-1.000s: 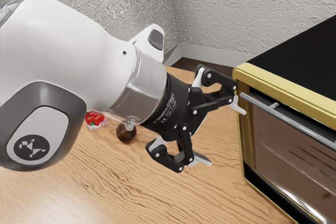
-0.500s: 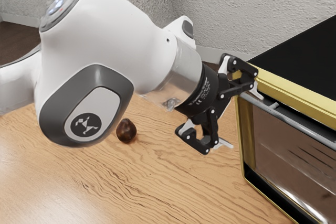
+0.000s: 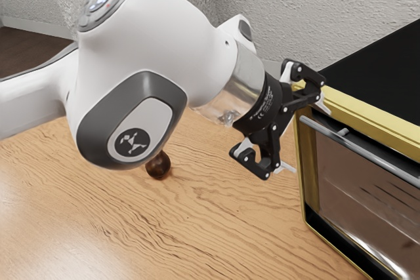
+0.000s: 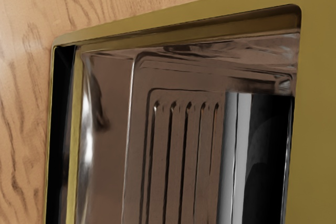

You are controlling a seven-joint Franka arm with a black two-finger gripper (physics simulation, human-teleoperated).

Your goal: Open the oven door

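In the exterior view my gripper (image 3: pixel 304 137) stands open beside the near left corner of the gold-framed oven (image 3: pixel 359 106). Its upper fingertip overlaps the oven's corner, just above the end of the grey handle bar (image 3: pixel 374 157); whether they touch I cannot tell. The lower fingertip is in front of the frame's left edge, with no object between the fingers. The glass door (image 3: pixel 367 201) looks shut. From the wrist view, the handle (image 4: pixel 234 156) runs along one side of the door glass (image 4: pixel 113 145), within the gold frame (image 4: pixel 317 103).
A dark round object (image 3: pixel 158 166) rests on the wooden table (image 3: pixel 197 227), below the arm. The oven's black top (image 3: pixel 387 70) lies beyond the gripper, and a grey textured wall (image 3: pixel 315 11) stands behind.
My arm and open gripper have moved toward the exterior view's right and slightly up, closer to the oven. The oven and its door have not moved.
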